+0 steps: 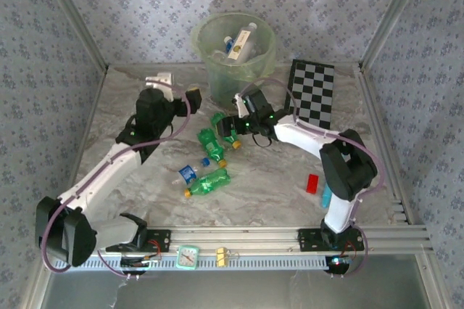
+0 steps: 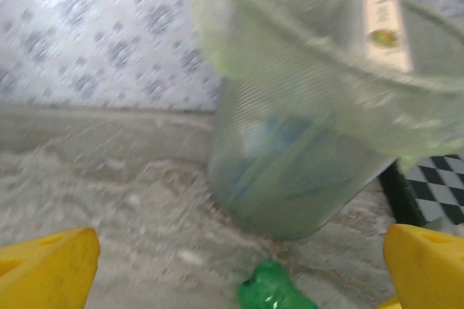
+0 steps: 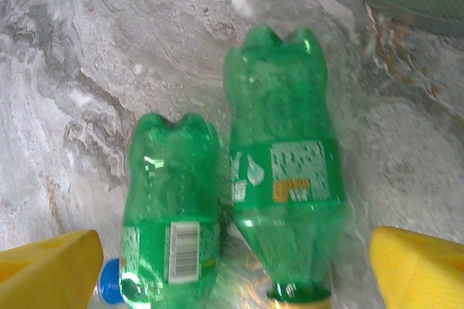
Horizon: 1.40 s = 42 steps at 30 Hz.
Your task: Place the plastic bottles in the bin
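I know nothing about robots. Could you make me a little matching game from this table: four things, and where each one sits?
Things: 1 bin; 2 chequered board; 3 red block; 4 clock.
Places: a on the near rail; b far right, lying flat; c far middle, bottles inside; d by the right arm.
Pairs: 1-c, 2-b, 3-d, 4-a.

The table (image 1: 283,171) has a grey marbled top. At its far edge stands the bin (image 1: 230,85), and the chequered board (image 1: 313,93) lies flat just to the bin's right. Near the middle, two green bottles (image 1: 211,145) lie side by side. A third green bottle (image 1: 206,183) lies nearer, with a small clear bottle (image 1: 190,172) beside it. A red block (image 1: 312,183) and a cyan stick (image 1: 326,195) lie at the right.
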Available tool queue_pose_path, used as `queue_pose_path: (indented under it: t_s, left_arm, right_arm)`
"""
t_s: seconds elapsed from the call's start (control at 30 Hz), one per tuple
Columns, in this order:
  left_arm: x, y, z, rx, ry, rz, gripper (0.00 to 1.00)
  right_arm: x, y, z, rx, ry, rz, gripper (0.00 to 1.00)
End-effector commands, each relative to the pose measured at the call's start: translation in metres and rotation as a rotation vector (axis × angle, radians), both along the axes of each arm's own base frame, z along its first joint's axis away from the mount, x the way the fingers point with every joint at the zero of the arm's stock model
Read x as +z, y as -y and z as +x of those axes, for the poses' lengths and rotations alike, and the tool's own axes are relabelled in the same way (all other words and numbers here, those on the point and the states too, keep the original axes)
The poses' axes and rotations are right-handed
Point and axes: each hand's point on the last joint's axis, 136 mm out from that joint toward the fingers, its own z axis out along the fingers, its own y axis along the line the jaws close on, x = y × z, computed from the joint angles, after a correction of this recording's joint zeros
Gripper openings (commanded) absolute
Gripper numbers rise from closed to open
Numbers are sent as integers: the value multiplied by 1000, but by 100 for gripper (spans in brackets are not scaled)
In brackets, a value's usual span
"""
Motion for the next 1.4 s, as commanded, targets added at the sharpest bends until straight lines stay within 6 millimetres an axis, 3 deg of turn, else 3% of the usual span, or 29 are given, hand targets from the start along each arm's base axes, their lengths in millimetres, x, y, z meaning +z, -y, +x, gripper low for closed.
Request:
queue_pose_path:
  t_s: [0.0, 0.2, 0.3, 0.47, 0.73, 0.93, 1.37]
  left_arm:
    - [-23, -24, -10, 138, -39, -112, 100]
    - [-96, -49, -39, 262, -195, -187, 100]
    - [-120, -53, -51, 286, -256, -217, 100]
    - [-143, -52, -58, 294, -315, -262, 100]
    - [-151, -44, -53, 284, -344, -278, 100]
    - [-152, -40, -49, 269, -355, -265, 100]
    - [-154, -37, -47, 261, -375, -262, 100]
  right_arm:
    - [-7, -7, 9, 17, 8, -46, 94]
    - [-25, -12, 19, 24, -7, -101, 91]
    - [-34, -12, 23, 22, -10, -132, 90]
    - [-47, -14, 27, 28, -25, -163, 89]
    - [-70, -17, 24, 45, -60, -230, 86]
    - [-85, -9, 22, 35, -75, -293, 84]
    - [-88, -3, 24, 37, -48, -353, 72]
